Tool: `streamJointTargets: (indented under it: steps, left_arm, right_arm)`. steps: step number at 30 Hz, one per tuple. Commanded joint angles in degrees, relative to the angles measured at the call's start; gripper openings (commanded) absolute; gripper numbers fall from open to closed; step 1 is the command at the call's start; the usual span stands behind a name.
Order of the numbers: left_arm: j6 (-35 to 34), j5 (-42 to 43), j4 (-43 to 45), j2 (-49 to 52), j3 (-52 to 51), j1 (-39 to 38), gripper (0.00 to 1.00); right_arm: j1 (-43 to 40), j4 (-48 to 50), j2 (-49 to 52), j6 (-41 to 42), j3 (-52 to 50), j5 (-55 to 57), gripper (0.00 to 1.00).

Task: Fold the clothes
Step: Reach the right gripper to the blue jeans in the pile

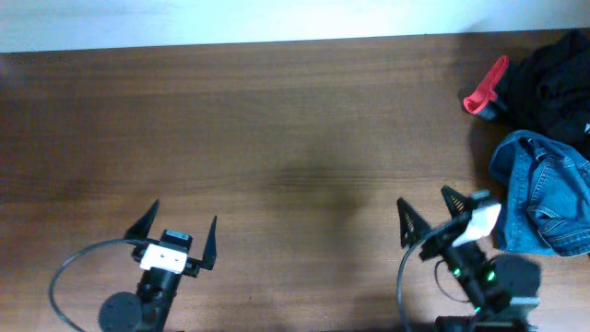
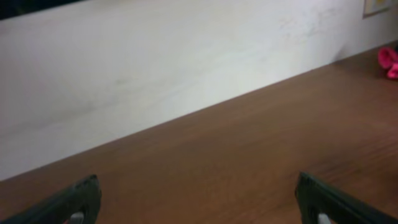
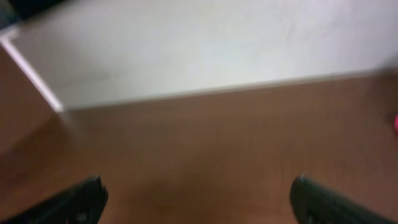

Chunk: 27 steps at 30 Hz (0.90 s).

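Tabletop (image 1: 295, 138): jeans (image 1: 544, 198) beside right pincer (image 1: 422, 195)

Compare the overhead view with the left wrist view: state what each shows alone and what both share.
Only overhead: the crumpled denim jeans and a black garment at far right, plus the open right gripper. Only left wrist: the top edge of the pale wall rising past the far edge. Both: the brown wooden table, the open left gripper, and a red item at far right.
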Motion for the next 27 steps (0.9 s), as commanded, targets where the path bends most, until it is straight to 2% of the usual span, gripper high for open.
streamJointTargets:
  steps: [1,4,10,14,16,17,18,19,20,22,23,27]
  left_arm:
    - [-2.60,-1.01,-4.17,9.51,12.35,-0.26,0.99]
    - [-2.58,-1.53,-7.82,19.37,21.14,-0.26,0.99]
    - [-2.58,-0.17,-21.99,41.53,40.94,-0.26,0.99]
    - [-2.58,0.87,-33.66,57.27,55.63,-0.26,0.99]
    - [-2.58,0.87,-37.24,62.66,60.22,-0.28,0.99]
    - [-2.58,0.87,-39.63,66.51,63.12,-0.26,0.99]
    - [-2.58,0.87,-40.87,69.05,64.41,-0.26,0.99]
    - [-2.58,0.87,-41.24,71.21,64.76,-0.26,0.99]
    - [-2.58,0.85,-41.42,72.17,64.74,-0.26,0.99]
    - [-2.58,0.87,-41.88,74.93,64.74,-0.26,0.99]
    - [-2.58,0.87,-42.14,76.85,64.74,-0.26,0.99]
    - [-2.58,0.87,-42.18,81.50,64.74,-0.26,1.00]
  right_arm:
    - [0.35,-8.90,15.13,-2.49,15.85,2.75,0.98]
    - [0.35,-22.34,29.05,-8.52,31.43,2.91,0.99]
    - [0.35,-44.11,50.05,-8.85,56.35,0.39,0.99]
    - [0.35,-52.28,59.17,-9.11,63.43,-0.52,0.99]
    - [0.22,-53.40,61.51,-8.85,65.09,-0.04,0.85]
    - [-0.13,-53.70,62.07,-5.86,65.55,2.89,0.83]
    - [-0.96,-54.38,62.16,-0.59,65.77,8.63,0.87]
    - [-2.64,-55.78,61.99,6.27,65.81,16.92,0.95]
    - [-3.54,-56.57,61.88,8.46,65.81,19.82,0.98]
    - [-8.66,-59.54,61.86,14.23,65.81,28.65,0.99]
    - [-13.81,-60.96,62.03,16.55,65.81,31.63,0.99]
    - [-32.65,-61.24,63.65,21.33,65.81,32.28,0.99]
